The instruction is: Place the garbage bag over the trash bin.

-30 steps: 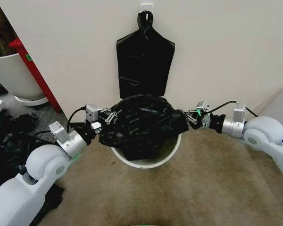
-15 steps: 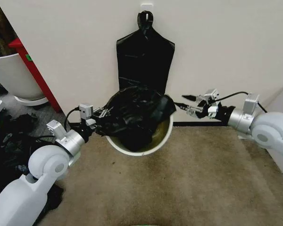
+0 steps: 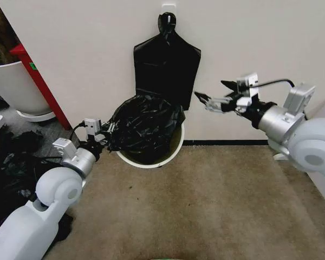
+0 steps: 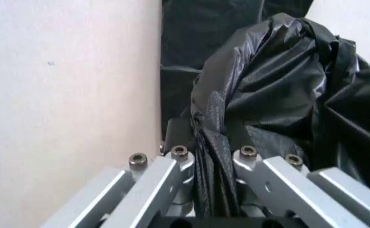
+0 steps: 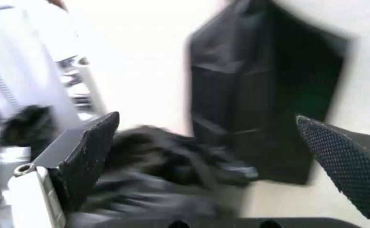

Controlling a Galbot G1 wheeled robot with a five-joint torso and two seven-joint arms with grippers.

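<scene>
Garbage bag [image 3: 143, 124] over trash bin [image 3: 168, 154], below hung bag bundle [image 3: 166, 73].

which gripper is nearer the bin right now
Left. The left gripper is at the bin's rim, jaws shut on the bag lying over it. The right gripper hangs open, above and to the bin's right.

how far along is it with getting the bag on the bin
Partly there. The garbage bag is bunched on top of the trash bin, spilling down toward the robot's left, while the pale rim toward the right is bare. The left gripper is clamped on a gathered fold of the film. The right gripper is open and raised beside the wall, holding nothing. Left to do: spreading the mouth around the whole rim.
</scene>
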